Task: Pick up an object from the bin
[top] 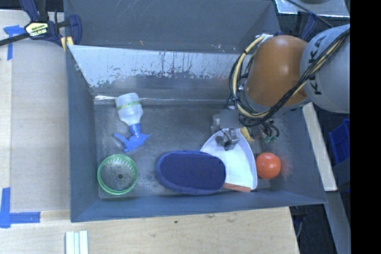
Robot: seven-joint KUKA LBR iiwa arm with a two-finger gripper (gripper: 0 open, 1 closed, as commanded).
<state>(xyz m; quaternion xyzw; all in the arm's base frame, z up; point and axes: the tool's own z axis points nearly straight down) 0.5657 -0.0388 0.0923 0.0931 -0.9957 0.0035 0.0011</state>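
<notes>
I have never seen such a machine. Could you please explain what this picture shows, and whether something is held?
This is a robot arm, seen by one camera from above and slightly sideways; it reaches in from the right. Below is a grey metal bin. In it lie a small white bottle with a blue nozzle, a green round lid, a blue oval pad, a white curved piece and an orange ball. The jaws hang at the white piece; whether they grip it, I cannot tell.
</notes>
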